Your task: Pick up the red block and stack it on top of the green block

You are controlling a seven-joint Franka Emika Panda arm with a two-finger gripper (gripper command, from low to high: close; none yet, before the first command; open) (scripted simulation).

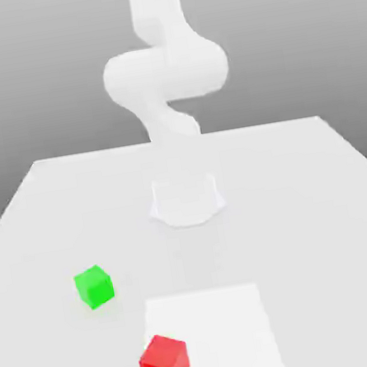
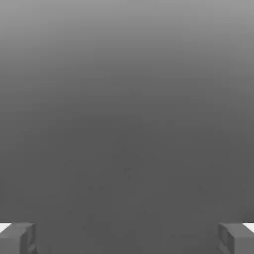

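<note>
The red block (image 1: 164, 363) is a small bright red cube near the table's front edge, slightly to the exterior view's left. It sits on the near left corner of a lighter square patch. The green block (image 1: 94, 286) is a cube of the same size, further back and more to the left, a short gap away from the red one. In the hand view my gripper (image 2: 127, 238) is open: its two grey fingertips (image 2: 20, 239) stand far apart against plain grey background, with nothing between them. The white arm (image 1: 164, 69) rises behind both blocks.
The white table (image 1: 323, 198) spreads wide under everything. The arm's round base (image 1: 187, 199) stands at its middle, behind the blocks. A brighter white square patch (image 1: 234, 321) marks the front centre of the tabletop.
</note>
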